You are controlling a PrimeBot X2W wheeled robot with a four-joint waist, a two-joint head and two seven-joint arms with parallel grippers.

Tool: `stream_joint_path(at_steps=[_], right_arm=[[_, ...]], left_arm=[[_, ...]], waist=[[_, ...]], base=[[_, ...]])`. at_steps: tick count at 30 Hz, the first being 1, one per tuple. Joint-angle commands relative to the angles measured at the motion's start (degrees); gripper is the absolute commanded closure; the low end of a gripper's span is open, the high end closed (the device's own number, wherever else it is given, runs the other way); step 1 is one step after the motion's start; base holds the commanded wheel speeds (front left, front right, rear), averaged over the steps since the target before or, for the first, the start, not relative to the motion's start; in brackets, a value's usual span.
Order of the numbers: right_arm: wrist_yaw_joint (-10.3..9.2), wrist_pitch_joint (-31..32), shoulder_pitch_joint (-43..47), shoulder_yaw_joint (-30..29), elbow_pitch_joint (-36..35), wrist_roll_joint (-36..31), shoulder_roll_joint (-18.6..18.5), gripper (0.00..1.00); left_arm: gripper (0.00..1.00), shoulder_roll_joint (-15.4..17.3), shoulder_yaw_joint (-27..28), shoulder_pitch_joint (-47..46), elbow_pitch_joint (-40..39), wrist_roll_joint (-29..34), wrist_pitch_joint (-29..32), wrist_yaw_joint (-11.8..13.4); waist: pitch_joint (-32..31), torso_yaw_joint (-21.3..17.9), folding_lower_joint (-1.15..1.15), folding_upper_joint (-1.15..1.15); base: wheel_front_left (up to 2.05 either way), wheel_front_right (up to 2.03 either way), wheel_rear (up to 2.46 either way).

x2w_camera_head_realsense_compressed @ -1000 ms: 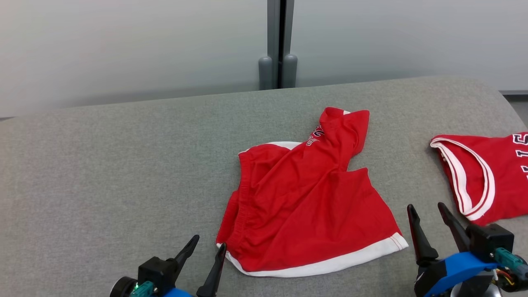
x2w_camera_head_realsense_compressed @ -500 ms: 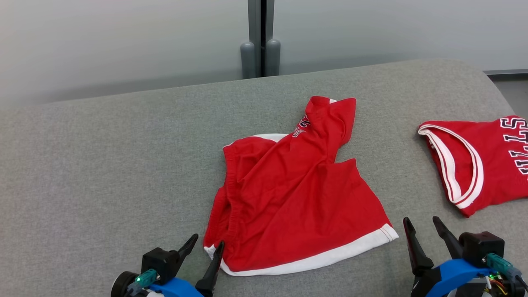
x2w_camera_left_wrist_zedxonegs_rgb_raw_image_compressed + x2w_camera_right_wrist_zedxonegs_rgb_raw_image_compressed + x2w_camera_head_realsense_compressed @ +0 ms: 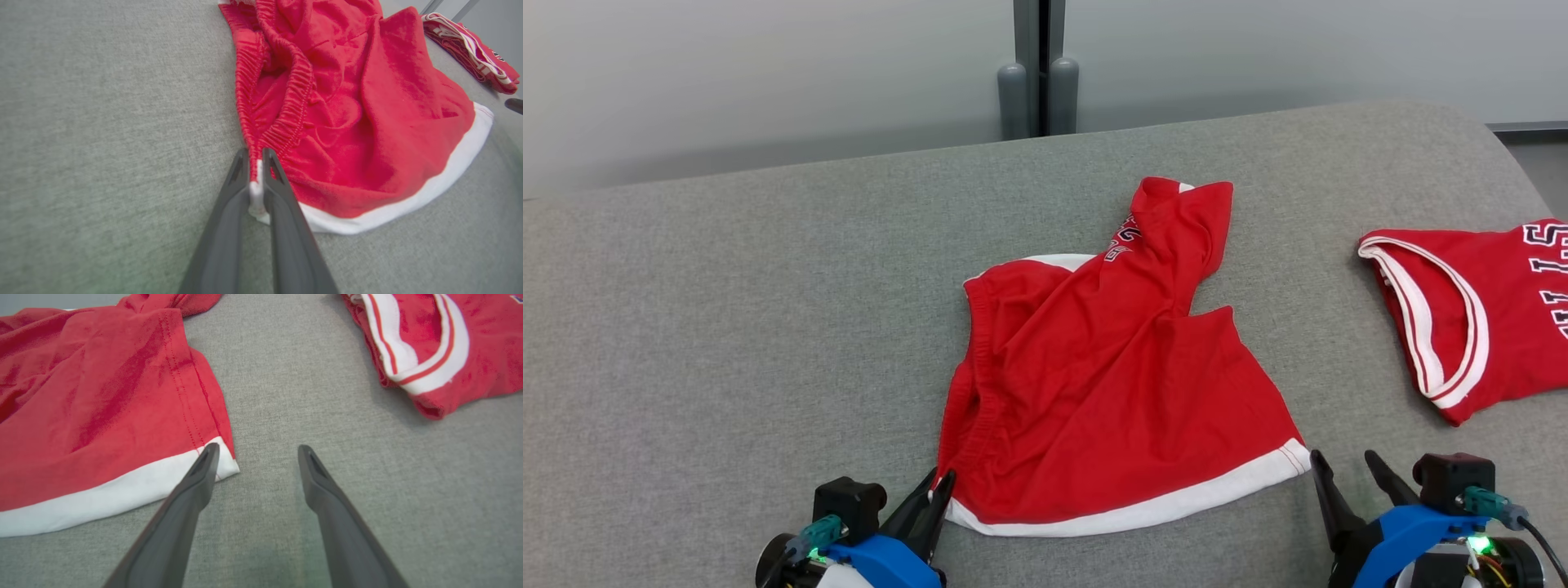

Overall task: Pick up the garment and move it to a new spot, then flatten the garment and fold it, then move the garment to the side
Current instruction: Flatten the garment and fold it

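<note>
The garment [image 3: 1111, 384] is a pair of red shorts with a white hem, lying crumpled in the middle of the grey surface. My left gripper [image 3: 937, 483] is shut on the garment's near left corner; in the left wrist view its fingers [image 3: 233, 192] pinch the white hem corner of the garment [image 3: 359, 122] beside the elastic waistband. My right gripper [image 3: 1342, 465] stands open just off the near right corner. In the right wrist view its left fingertip [image 3: 206, 459] overlaps the white hem corner of the garment [image 3: 94, 416], with bare cushion between the tips of the gripper [image 3: 257, 453].
A second red jersey [image 3: 1470, 318] with white-striped trim lies at the right edge, also in the right wrist view as the jersey [image 3: 441, 347]. The grey cushion [image 3: 727, 327] stretches wide to the left. A grey post [image 3: 1039, 73] and pale wall stand behind.
My left gripper has closed on the shorts' near left hem corner. The right gripper has dropped a little toward the near right corner. The camera shifted slightly.
</note>
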Motion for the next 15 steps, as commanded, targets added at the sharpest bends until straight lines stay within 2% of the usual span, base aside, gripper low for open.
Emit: stream_joint_path(at_steps=[1, 13, 14, 15], right_arm=[[0.03, 1.1, -0.5, 0.0, 0.9, 0.5, 0.0, 0.00], [0.03, 1.9, -3.6, 5.4, 7.3, 3.4, 0.1, 0.00], [0.04, 2.1, -3.9, 5.8, 7.9, 3.4, 0.1, 0.55], [0.04, 2.0, -4.2, 6.1, 8.5, 3.6, 0.1, 0.95]], left_arm=[[1.00, -0.1, -0.2, -0.6, 0.5, -0.3, -0.3, -0.1], [1.00, -0.3, -0.1, -1.1, 1.2, -1.2, -1.5, -0.1], [1.00, -0.3, -0.1, -1.2, 1.3, -1.3, -1.7, -0.2], [1.00, -0.3, -0.1, -1.2, 1.4, -1.4, -1.8, -0.2]], waist=[[0.1, 0.2, 0.00, 0.00], [0.7, 1.2, 0.00, 0.00], [0.7, 1.3, 0.00, 0.00], [0.7, 1.4, 0.00, 0.00]], base=[[0.00, 0.00, 0.00], [0.00, 0.00, 0.00], [0.00, 0.00, 0.00], [0.00, 0.00, 0.00]])
